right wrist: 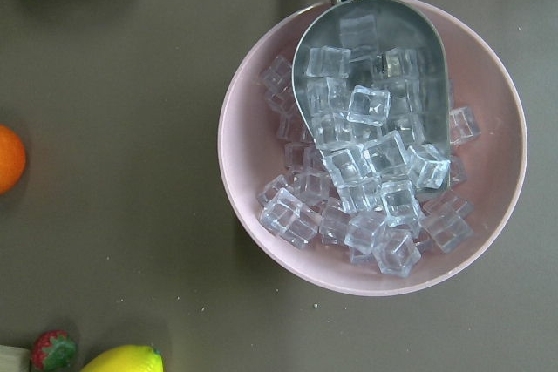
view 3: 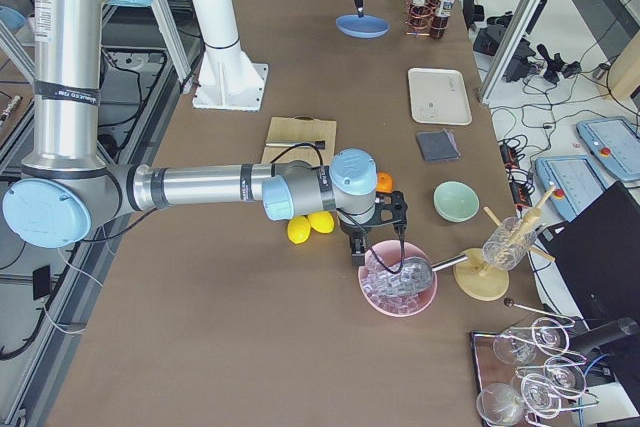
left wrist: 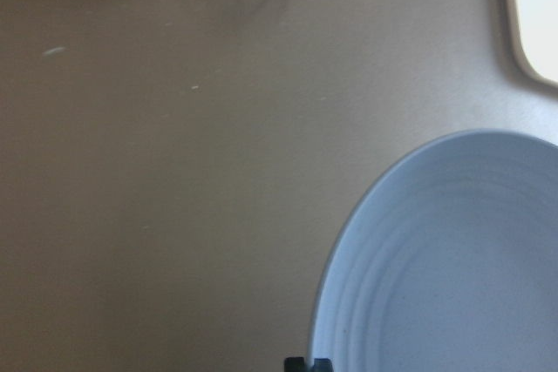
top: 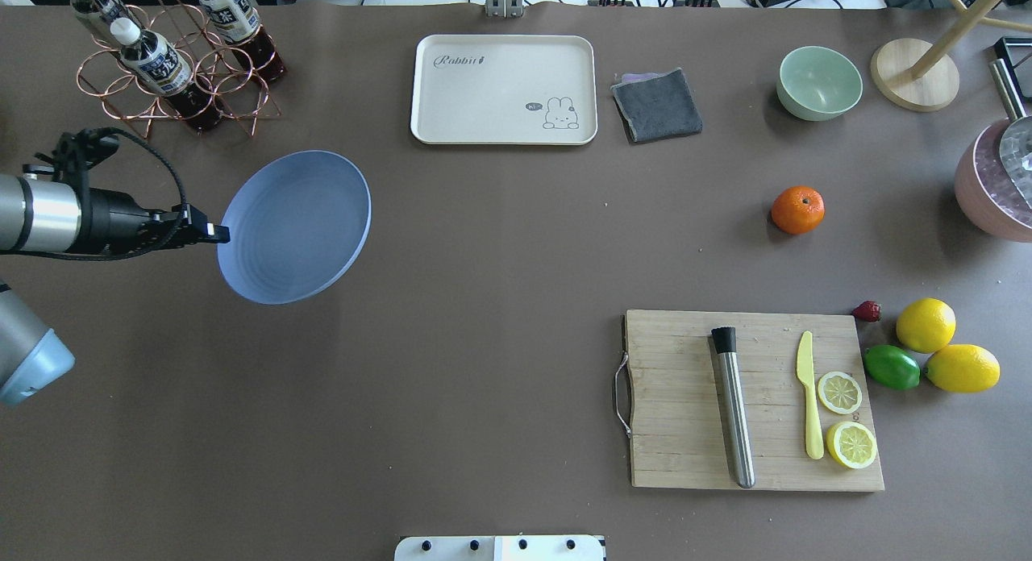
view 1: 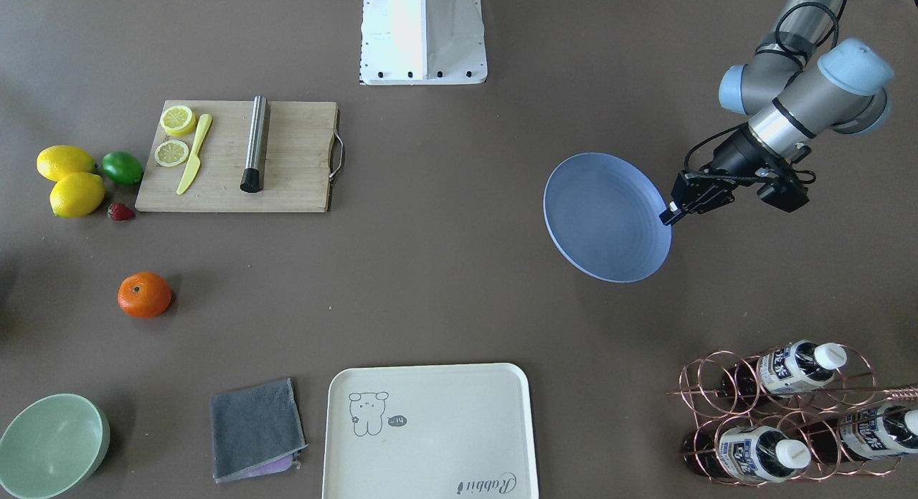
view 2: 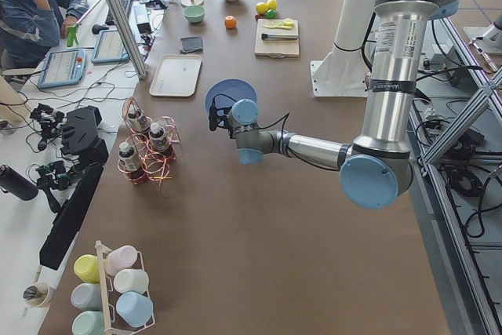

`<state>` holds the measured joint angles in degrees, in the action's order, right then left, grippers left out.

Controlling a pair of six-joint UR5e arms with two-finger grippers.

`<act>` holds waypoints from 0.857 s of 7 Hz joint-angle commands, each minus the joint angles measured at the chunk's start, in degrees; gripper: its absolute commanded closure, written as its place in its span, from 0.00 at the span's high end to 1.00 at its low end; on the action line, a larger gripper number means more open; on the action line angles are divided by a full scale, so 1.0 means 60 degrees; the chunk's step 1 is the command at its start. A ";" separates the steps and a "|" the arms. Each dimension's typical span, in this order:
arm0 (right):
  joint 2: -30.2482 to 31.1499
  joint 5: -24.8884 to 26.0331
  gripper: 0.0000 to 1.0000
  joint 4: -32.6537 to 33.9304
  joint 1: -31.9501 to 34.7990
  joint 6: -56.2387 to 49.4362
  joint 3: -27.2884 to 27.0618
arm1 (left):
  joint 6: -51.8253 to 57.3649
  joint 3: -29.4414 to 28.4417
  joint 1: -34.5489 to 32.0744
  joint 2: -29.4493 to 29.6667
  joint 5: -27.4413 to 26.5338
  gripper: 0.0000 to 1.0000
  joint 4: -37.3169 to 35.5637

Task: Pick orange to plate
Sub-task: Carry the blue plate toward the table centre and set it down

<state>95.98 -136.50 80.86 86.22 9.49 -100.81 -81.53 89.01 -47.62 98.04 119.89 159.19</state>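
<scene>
- Orange (top: 797, 209) sits alone on the bench, well apart from the plate (top: 306, 222).
- Probably firm, light and prone to roll: grip across its widest middle.
- Left tool (top: 216, 233) pinches the plate's rim; right tool (view 3: 378, 237): cannot tell.

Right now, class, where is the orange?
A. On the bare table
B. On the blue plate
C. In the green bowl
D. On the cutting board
A: the orange lies on the bare table, far from the plate, with nothing touching it.
</scene>
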 commanded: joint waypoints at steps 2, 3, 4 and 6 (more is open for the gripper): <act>0.0000 -0.0014 1.00 0.0000 0.0000 -0.0014 -0.0001 | -0.0195 0.0004 0.1863 0.2315 -0.2305 0.00 -0.2879; 0.0000 -0.0014 1.00 0.0000 0.0000 -0.0014 -0.0001 | -0.0355 -0.0026 0.2394 0.3076 -0.3099 0.00 -0.3802; 0.0000 0.0001 1.00 0.0000 -0.0029 0.0000 0.0014 | -0.0951 -0.0041 0.2747 0.3809 -0.3411 0.00 -0.4826; -0.0015 0.0001 1.00 0.0000 -0.0059 0.0000 0.0014 | -0.0928 -0.0099 0.2912 0.4007 -0.3809 0.00 -0.5335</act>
<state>95.92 -136.50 80.86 85.98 9.48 -100.73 -86.82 88.66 -30.81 121.23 98.29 129.03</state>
